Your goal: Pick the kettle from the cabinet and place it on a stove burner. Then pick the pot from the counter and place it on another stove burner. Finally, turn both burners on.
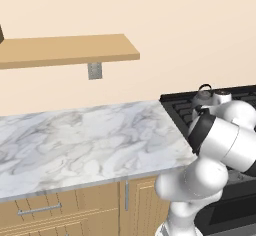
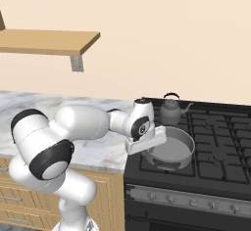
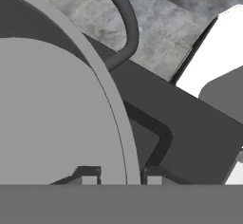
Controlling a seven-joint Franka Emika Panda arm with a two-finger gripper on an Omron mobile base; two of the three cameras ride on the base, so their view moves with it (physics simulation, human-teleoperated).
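Hand view shows the claw slightly parted astride the pot rim, apparently loosened.

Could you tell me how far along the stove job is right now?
Done: the kettle sits on a rear stove burner. In hand: the pot rests on the front left burner, with the gripper straddling its rim, fingers slightly apart, apparently letting go. Left: turning both burners on.

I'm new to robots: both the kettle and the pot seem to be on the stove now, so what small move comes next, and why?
Probably open fully and lift away: the pot sits on a front burner, the kettle behind it, and the fingertips straddle the pot's rim.
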